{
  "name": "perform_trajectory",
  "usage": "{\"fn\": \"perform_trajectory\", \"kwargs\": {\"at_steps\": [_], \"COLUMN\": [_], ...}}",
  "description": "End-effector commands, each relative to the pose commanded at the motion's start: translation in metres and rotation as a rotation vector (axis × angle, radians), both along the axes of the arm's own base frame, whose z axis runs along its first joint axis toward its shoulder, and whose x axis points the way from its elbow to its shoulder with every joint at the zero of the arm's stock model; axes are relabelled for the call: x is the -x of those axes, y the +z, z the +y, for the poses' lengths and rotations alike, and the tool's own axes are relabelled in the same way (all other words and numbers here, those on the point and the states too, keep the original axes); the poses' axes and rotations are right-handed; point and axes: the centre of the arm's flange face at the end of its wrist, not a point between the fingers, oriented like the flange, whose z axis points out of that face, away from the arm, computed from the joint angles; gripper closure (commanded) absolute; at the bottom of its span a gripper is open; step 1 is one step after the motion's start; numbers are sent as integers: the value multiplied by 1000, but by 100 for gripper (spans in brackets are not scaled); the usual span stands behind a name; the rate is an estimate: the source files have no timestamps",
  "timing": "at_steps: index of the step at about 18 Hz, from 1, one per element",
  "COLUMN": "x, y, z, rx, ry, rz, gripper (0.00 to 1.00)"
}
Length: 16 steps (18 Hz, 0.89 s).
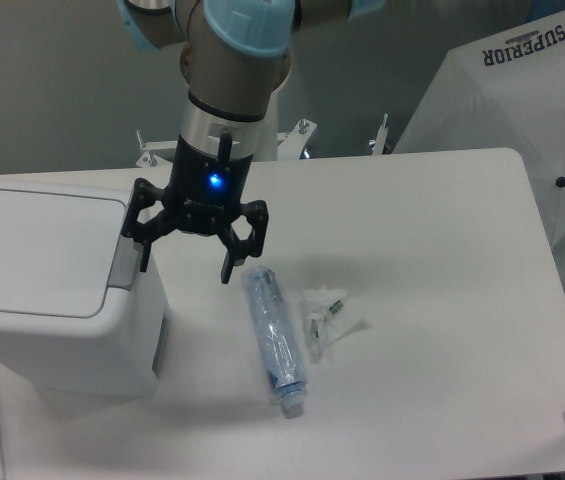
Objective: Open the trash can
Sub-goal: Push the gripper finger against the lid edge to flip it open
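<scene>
White tabletop (pixel 432 250) is filling most of the view, with a grey wall behind and a white umbrella (pixel 522 90) printed with "SUPERIOR" leaning in at the right.

At the table's left edge the trash can (pixel 52 290) is standing upright, by far the largest thing here. It is showing as a boxy white plastic bin with rounded corners, a flat rectangular lid (pixel 37 250) lying closed on top, and a grey push-button strip (pixel 124 262) running along the lid's right edge.

As a judgement, the bin is looking rigid, light for its bulk and smooth-walled, so it may be sliding if pushed sideways. Gripping it seems unnecessary; pressing straight down on the grey strip with one fingertip is looking like the right contact, since the lid is probably spring-released.

Just right of the bin the gripper (pixel 186 265) is hanging with its fingers spread wide and holding nothing; its left fingertip is hovering close beside the button strip, though contact is not clear.

Beyond it, a crushed plastic bottle (pixel 275 340) and a crumpled clear wrapper (pixel 330 315) are lying on the table.
</scene>
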Motion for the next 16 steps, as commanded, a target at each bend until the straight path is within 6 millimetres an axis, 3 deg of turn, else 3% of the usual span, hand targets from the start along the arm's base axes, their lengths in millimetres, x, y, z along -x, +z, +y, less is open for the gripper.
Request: {"fn": "perform_trajectory", "kwargs": {"at_steps": [16], "x": [-4], "y": [-6], "z": [1], "rx": [8], "ry": [-9], "rz": [-6], "gripper": [0]}}
